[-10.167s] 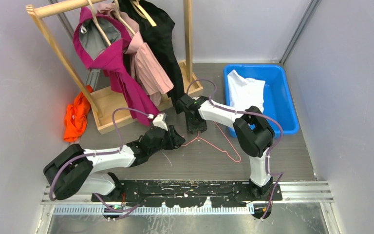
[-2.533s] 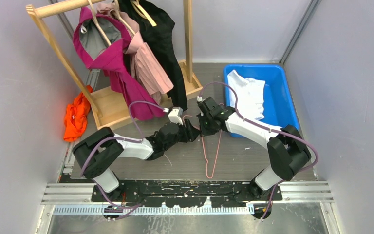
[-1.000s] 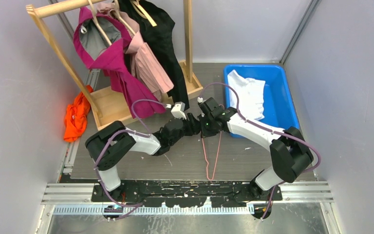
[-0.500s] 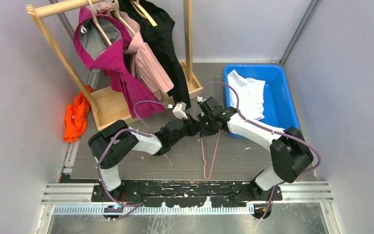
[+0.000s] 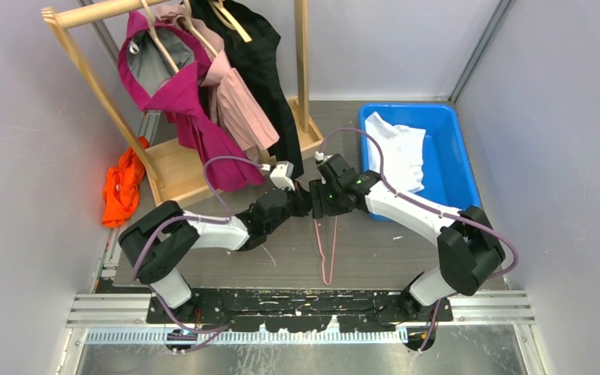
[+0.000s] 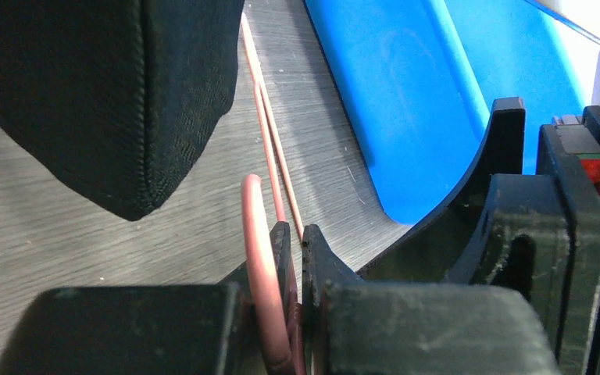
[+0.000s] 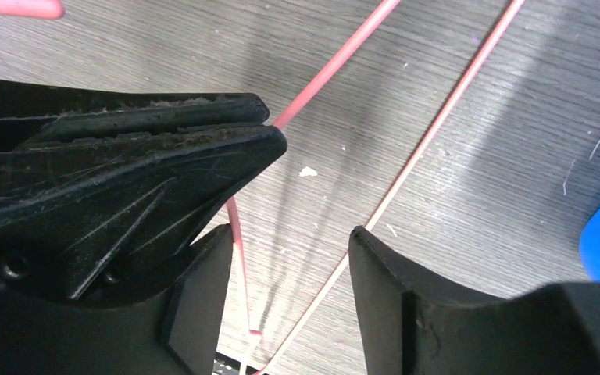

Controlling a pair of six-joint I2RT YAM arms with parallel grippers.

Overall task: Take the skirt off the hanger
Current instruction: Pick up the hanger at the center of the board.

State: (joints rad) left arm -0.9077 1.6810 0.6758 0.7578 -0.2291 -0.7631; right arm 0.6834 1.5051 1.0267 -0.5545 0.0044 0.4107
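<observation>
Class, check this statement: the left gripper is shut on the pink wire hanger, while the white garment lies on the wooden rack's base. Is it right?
Not quite. The white garment lies in the blue bin, not on the wooden rack's base; the top external view shows this. The left gripper is indeed shut on the pink wire hanger.

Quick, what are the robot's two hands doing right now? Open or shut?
Left gripper: shut on the pink hanger.
Right gripper: open, gripping nothing.
</observation>
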